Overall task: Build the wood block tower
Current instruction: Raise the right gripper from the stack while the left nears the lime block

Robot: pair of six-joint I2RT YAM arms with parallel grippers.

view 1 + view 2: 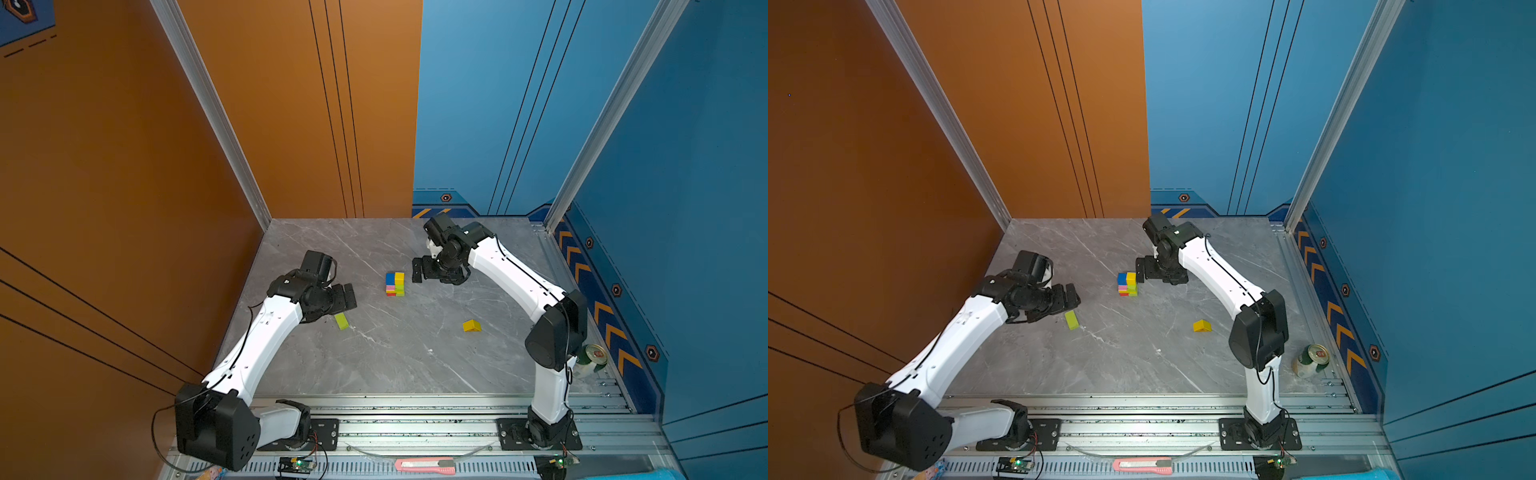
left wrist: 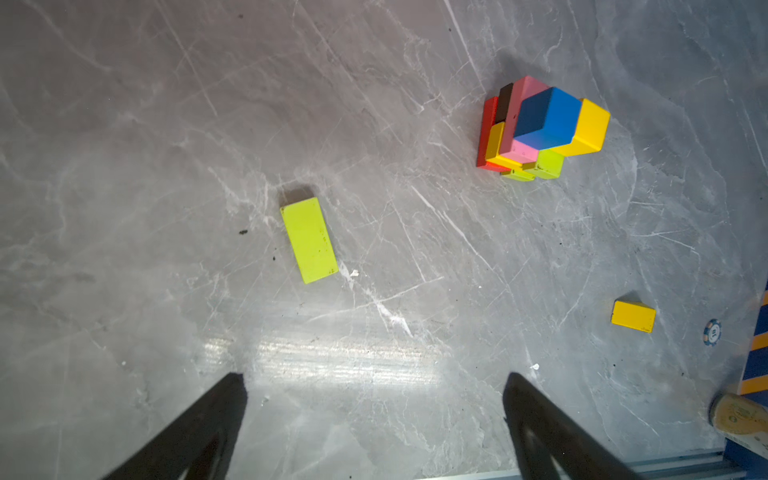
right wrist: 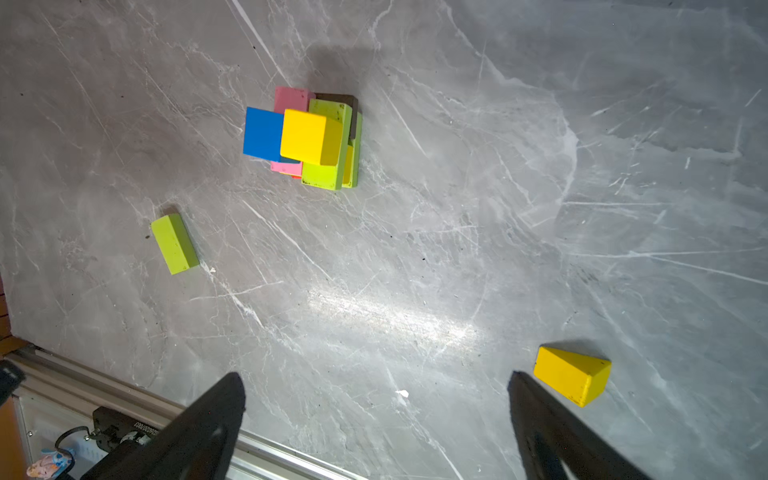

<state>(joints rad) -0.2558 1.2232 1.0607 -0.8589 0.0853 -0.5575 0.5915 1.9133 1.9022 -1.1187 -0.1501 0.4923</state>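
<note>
Jaws both released, empty — lime-green bar [image 2: 309, 240] flat on worktop [image 1: 374, 365], likely light, rigid, slick; pinch across its long sides — tower [image 1: 395, 284] looks tippy.

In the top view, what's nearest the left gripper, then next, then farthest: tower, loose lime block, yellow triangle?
1. the loose lime block, right beside the left gripper
2. the tower, mid-table
3. the yellow triangle, over on the right side
</note>
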